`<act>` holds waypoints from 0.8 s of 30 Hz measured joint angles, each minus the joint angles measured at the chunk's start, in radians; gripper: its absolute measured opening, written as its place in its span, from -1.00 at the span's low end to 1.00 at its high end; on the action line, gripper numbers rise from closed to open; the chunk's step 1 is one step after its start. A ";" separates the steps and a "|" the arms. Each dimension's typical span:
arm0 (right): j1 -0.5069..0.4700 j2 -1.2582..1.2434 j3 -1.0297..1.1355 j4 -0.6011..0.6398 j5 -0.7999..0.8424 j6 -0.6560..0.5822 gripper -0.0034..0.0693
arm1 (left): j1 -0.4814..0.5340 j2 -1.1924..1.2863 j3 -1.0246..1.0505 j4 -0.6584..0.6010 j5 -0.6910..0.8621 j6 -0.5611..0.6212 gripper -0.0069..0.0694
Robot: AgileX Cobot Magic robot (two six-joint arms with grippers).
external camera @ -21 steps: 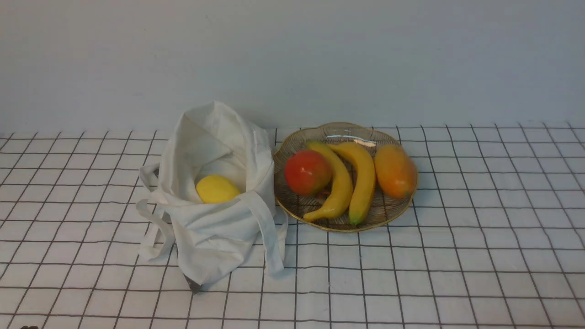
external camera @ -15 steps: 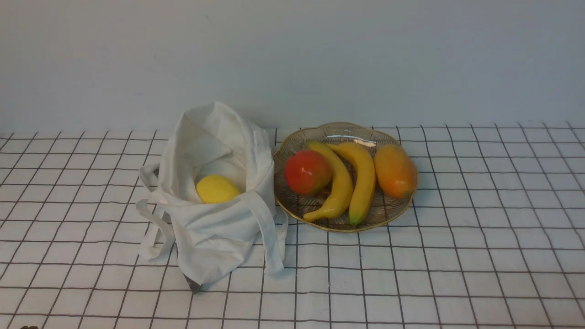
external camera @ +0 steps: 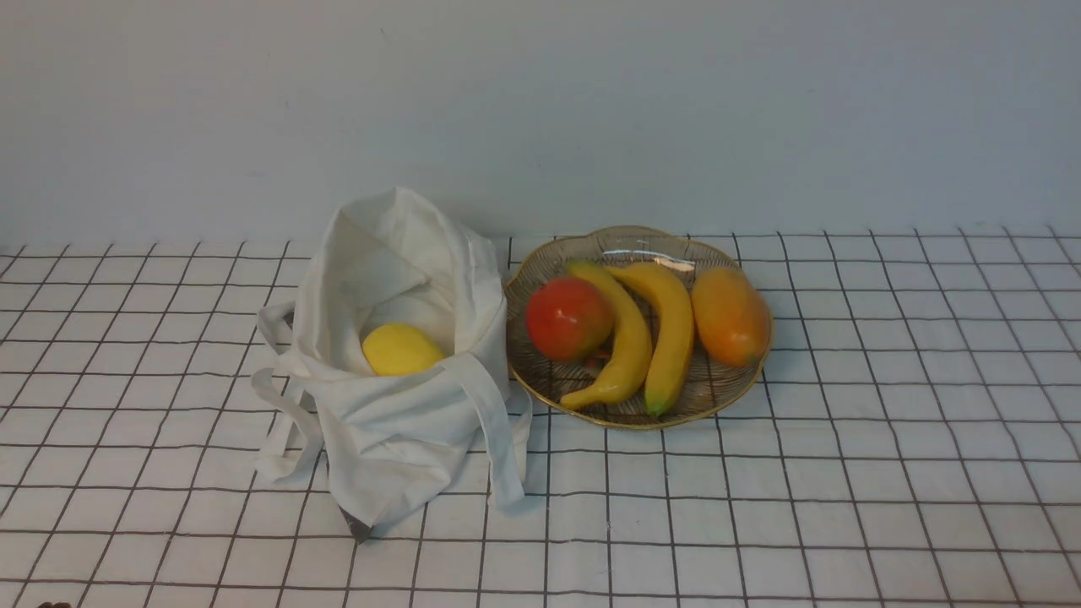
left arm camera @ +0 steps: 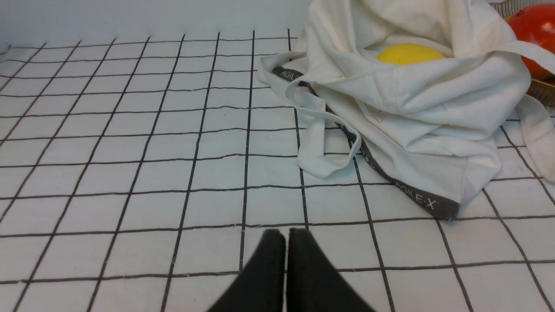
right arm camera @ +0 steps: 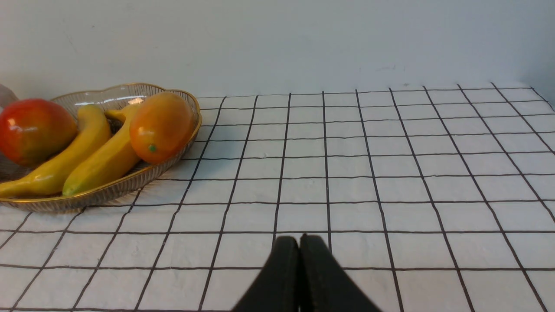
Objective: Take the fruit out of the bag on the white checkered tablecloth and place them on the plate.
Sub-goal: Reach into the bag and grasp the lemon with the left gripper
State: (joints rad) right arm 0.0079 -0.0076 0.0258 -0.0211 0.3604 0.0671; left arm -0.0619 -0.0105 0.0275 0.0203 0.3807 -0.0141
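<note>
We take the next step to be the left arm's reach for the lemon (external camera: 401, 349), since it is the one fruit not yet out. The lemon sits in the open mouth of the white tote bag (external camera: 397, 439). Only its top shows above the folded front edge.

The bag slumps on the checkered tablecloth (external camera: 887, 422) right beside the plate (external camera: 629, 242). The left pincer (left arm camera: 286, 236) hovers low over the cloth, well short of the bag, fingers pressed together and empty. The right pincer (right arm camera: 299, 242) is likewise closed on nothing, away from the plate.

We should spread the left fingers wide before descending. Then we enter from above through the bag's mouth and stay clear of the strap (external camera: 490, 439) draped over the front edge. We should grip across the lemon's short side and lift straight up, so the soft cloth is not dragged along.

The plate already holds two bananas (external camera: 671, 329), an orange mango (external camera: 730, 317) and a round red fruit (external camera: 567, 319). Little bare glass is left, so we judge the front of the plate the likeliest gap.
</note>
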 joint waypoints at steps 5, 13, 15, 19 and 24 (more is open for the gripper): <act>0.000 0.000 0.000 0.000 0.000 0.000 -0.95 | 0.000 0.000 0.000 0.001 0.000 0.000 -0.84; 0.000 0.000 0.000 0.000 0.000 0.000 -0.95 | 0.002 0.000 0.000 -0.247 0.004 -0.179 -0.84; 0.000 0.000 0.000 0.000 0.000 0.000 -0.95 | 0.002 0.000 0.001 -0.465 0.015 -0.313 -0.84; 0.000 0.000 0.000 0.000 0.000 0.000 -0.95 | 0.002 0.000 0.001 -0.742 0.015 -0.441 -0.84; 0.000 0.000 0.000 0.000 0.000 0.000 -0.95 | 0.002 0.000 0.001 -0.842 0.009 -0.399 -0.84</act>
State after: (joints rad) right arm 0.0079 -0.0076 0.0258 -0.0211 0.3604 0.0671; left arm -0.0601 -0.0105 0.0285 -0.8213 0.3893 -0.4134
